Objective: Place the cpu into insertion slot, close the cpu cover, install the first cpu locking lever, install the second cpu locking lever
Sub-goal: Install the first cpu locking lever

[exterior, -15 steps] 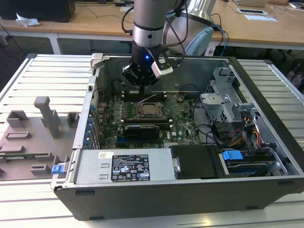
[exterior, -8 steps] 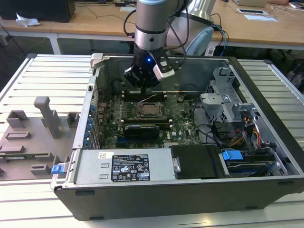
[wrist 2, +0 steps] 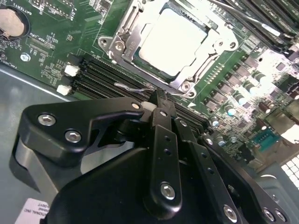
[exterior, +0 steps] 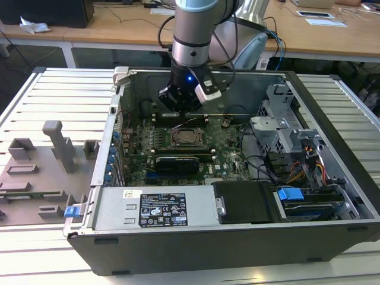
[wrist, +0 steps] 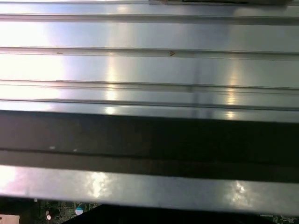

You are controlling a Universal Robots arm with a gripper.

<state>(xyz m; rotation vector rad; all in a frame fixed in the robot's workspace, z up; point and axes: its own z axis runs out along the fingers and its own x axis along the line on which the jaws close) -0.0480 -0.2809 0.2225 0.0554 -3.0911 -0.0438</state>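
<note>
The cpu (wrist 2: 173,35), a dull silver square, lies in the insertion slot (exterior: 185,138) on the green board. The cpu cover (wrist 2: 125,35), a silver frame, lies flat over the chip's edges. A thin wire locking lever (wrist 2: 133,87) runs along the socket's near side, and its end reaches my fingertips. My gripper (wrist 2: 158,99) hangs low over the board just beside the socket, with its black fingers (wrist 2: 163,140) pressed together; I cannot tell whether the wire is pinched between them. In the exterior view the gripper (exterior: 181,113) sits just behind the socket inside the open case.
Long black memory slots (wrist 2: 100,73) with white clips lie between the gripper and the socket. A coin battery (wrist 2: 9,22) sits on the board. The case walls (wrist: 149,70), a power supply (exterior: 157,208) and a drive cage (exterior: 285,127) hem in the board. Grey fixtures (exterior: 53,148) stand outside.
</note>
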